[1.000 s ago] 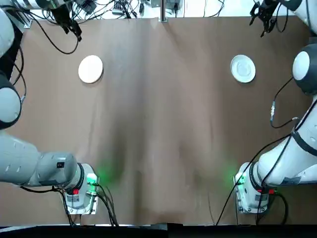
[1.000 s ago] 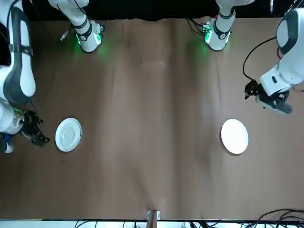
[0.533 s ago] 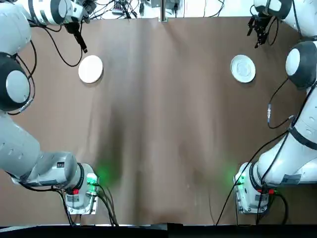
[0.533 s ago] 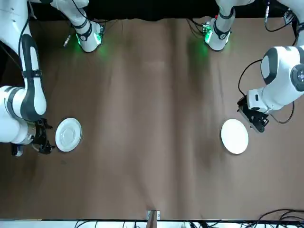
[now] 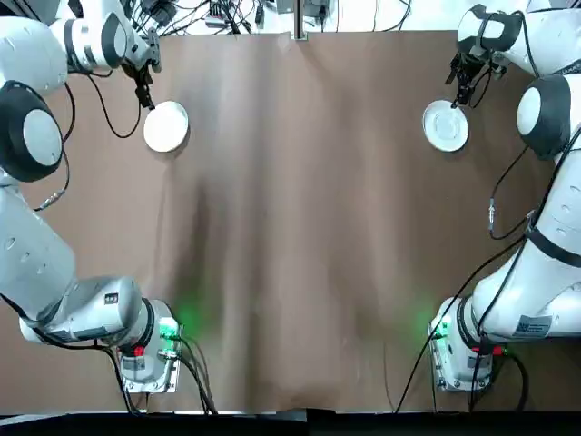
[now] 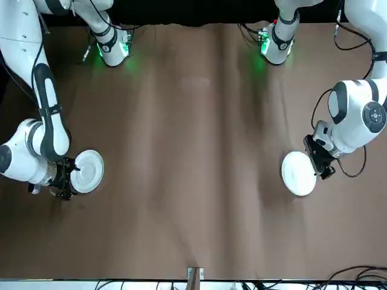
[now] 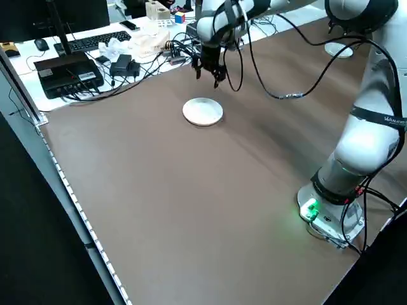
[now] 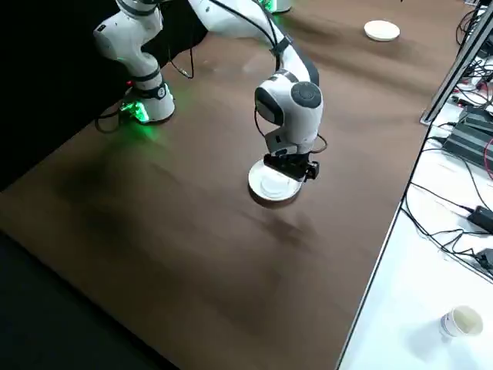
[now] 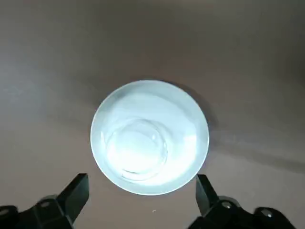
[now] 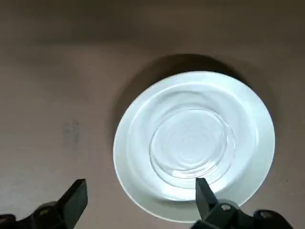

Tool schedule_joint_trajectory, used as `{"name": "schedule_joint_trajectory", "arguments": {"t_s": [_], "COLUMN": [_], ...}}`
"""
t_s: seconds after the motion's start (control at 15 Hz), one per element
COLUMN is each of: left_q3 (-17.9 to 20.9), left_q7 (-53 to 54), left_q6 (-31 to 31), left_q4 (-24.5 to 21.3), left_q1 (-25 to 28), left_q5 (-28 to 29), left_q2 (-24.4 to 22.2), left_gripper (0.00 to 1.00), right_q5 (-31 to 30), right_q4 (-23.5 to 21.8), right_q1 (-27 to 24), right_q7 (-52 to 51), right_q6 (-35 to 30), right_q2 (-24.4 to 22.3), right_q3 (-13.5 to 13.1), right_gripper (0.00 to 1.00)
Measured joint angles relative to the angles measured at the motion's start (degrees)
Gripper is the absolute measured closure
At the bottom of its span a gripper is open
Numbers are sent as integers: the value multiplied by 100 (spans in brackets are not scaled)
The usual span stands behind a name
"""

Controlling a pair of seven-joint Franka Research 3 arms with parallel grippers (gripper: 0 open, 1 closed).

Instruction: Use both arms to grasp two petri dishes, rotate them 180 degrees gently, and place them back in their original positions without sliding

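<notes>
A plain white petri dish [image 5: 166,126] lies flat at the far left of the brown table, also seen in the front view [image 6: 299,173]. My left gripper [image 5: 145,91] hangs just beyond its far edge, open. In the left wrist view this dish [image 9: 149,137] lies just ahead of the spread fingertips [image 9: 81,183]. A glossier ringed petri dish [image 5: 446,125] lies flat at the far right. My right gripper [image 5: 463,89] hovers open at its far edge. The right wrist view shows that dish [image 10: 194,145] ahead of the open fingers [image 10: 78,191], partly in line with one.
Cables, a keyboard [image 7: 89,41] and electronics [image 7: 67,73] crowd the desk beyond the table's far edge. A paper cup [image 8: 462,320] stands on the white surface at the right side. Both arm bases [image 5: 150,350] [image 5: 463,350] sit at the near edge.
Both grippers have come in from the table's far corners toward their dishes but are still well above them. Neither dish has moved.
</notes>
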Motion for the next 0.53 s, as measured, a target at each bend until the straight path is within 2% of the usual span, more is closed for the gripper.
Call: {"name": "schedule_joint_trajectory", "arguments": {"t_s": [0.13,0.2,0.33,0.4,0.47,0.53], "left_q3": [0,-3,-3,-1,-1,-1], "left_q7": [347,382,393,396,442,538], "left_q6": [460,535,640,727,840,939], "left_q4": [-231,-284,-349,-381,-416,-449], "left_q1": [73,71,89,131,185,232], "left_q5": [154,243,379,397,415,422], "left_q2": [155,199,300,354,406,459], "left_gripper": [3,11,15,22,28,28], "right_q5": [55,65,67,67,67,67], "right_q4": [0,1,-6,-9,-10,-10], "right_q1": [-5,-5,0,2,4,8], "right_q7": [131,223,320,340,346,352], "right_q6": [23,48,163,223,245,249], "right_q2": [75,85,151,207,267,320], "right_q3": [2,6,18,23,26,29], "right_gripper": [4,10,30,30,36,47]}}
